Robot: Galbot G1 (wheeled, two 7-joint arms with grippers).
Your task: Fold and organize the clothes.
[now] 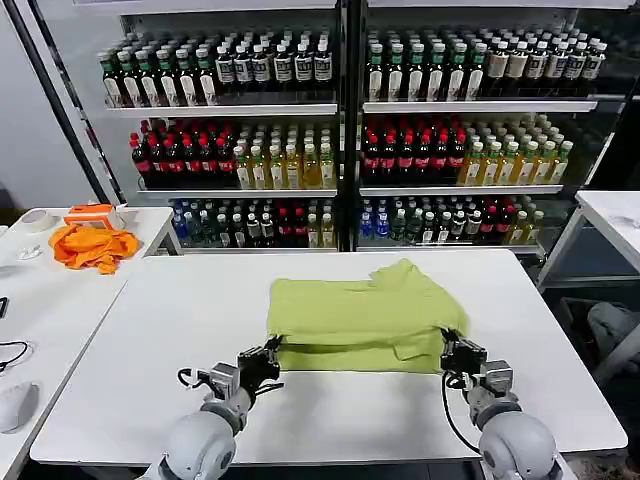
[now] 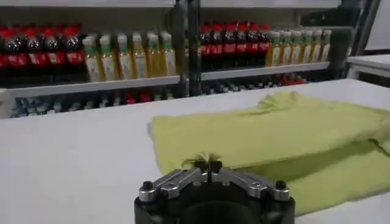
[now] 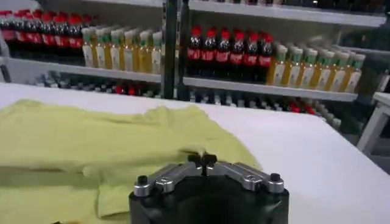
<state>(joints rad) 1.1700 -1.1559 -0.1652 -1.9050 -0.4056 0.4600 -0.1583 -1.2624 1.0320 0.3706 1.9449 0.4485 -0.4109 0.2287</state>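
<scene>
A: T-shirt (image 1: 365, 318) first. Where is it sitting?

B: Yellow-green T-shirt, lying on the white desk (image 1: 150, 330), roughly centre, folded over itself into a rough rectangle. One layer is lying on top of another, and a sleeve is poking out near the right front corner.

A: Left gripper (image 1: 266, 357)?

B: It is sitting at the shirt's front left corner. In the left wrist view its fingers (image 2: 194, 175) are pressed together with a tuft of the fabric sticking up between the tips, so it is pinching the T-shirt (image 2: 268, 131).

A: Right gripper (image 1: 452, 350)?

B: At the front right corner, by the sleeve. In the right wrist view the fingertips (image 3: 196, 162) are meeting, right at the edge of the T-shirt (image 3: 91, 146). Closed, but I cannot tell whether cloth is caught in there.

A: Anything else around?

B: An orange cloth (image 1: 92, 246) is lying bunched on a second desk (image 1: 50, 300) at the robot's left, well apart from the shirt. A display fridge (image 1: 345, 120) full of bottles is standing behind the desk. Another desk (image 1: 615, 215) is showing at far right.
</scene>
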